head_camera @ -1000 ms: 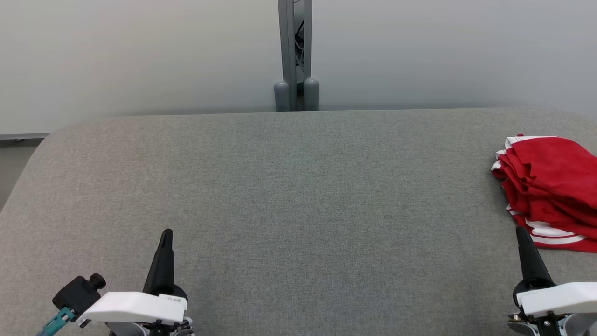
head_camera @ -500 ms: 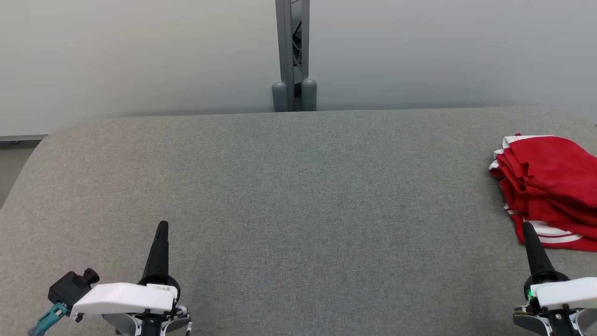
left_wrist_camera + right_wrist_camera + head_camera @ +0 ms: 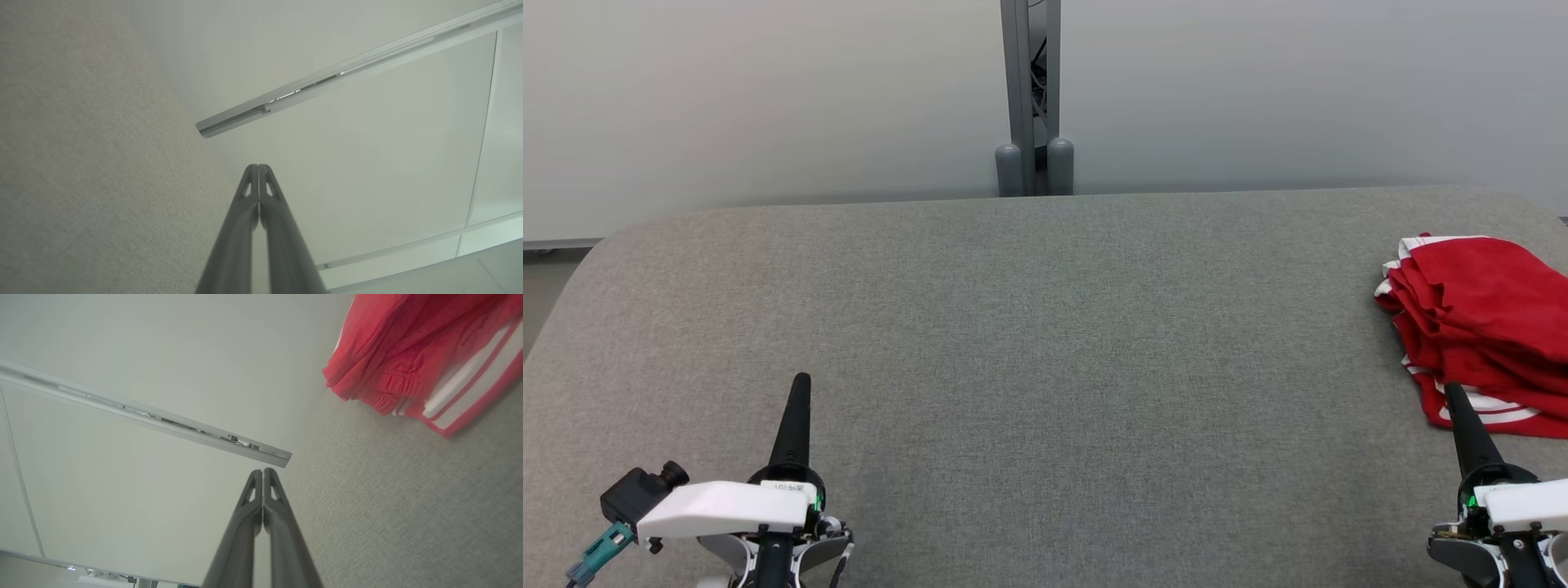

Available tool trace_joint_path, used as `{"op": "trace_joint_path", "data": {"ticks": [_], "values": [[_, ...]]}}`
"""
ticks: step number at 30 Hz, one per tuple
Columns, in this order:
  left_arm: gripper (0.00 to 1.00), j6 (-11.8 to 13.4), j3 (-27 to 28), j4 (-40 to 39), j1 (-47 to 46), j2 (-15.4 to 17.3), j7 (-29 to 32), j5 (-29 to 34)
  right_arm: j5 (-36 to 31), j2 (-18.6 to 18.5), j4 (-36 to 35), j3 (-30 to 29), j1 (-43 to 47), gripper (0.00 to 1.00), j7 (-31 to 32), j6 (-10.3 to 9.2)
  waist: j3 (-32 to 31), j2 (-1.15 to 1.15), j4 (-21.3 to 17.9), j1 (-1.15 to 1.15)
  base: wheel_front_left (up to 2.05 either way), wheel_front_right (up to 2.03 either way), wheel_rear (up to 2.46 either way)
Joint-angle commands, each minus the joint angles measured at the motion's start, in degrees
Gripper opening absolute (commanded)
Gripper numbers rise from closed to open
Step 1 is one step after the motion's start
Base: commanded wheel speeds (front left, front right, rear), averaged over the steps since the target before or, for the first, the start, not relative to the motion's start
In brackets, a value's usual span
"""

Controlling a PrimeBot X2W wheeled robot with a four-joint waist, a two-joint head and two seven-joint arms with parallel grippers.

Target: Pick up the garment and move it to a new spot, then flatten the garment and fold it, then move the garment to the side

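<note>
Both left gripper (image 3: 800, 380), right gripper (image 3: 1451, 390) farther forward

Readable text: none that I can make out. Item one: a small pale label (image 3: 784, 487) on the white housing (image 3: 719, 505) just behind my left jaws, head view. It carries dark print, too small to read.
</note>
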Motion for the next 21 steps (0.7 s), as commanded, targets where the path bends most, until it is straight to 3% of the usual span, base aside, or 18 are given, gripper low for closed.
{"op": "trace_joint_path", "data": {"ticks": [1, 21], "values": [[0.00, -0.40, 0.40, -0.11, -1.46, 0.42, 0.46, -1.38, 1.38, -0.63, -0.21, -0.48, -1.25, 0.00, 0.61, 0.01, -0.01, 0.00, -0.03, 0.00, 0.00, 0.00, 0.00], [0.00, -1.34, 1.47, 1.32, -3.44, 0.32, 2.27, -9.58, 10.45, -0.66, 0.78, -2.32, -2.35, 0.00, 3.61, 0.01, -0.09, 0.00, -0.46, 0.00, 0.00, 0.00, 0.00]]}}
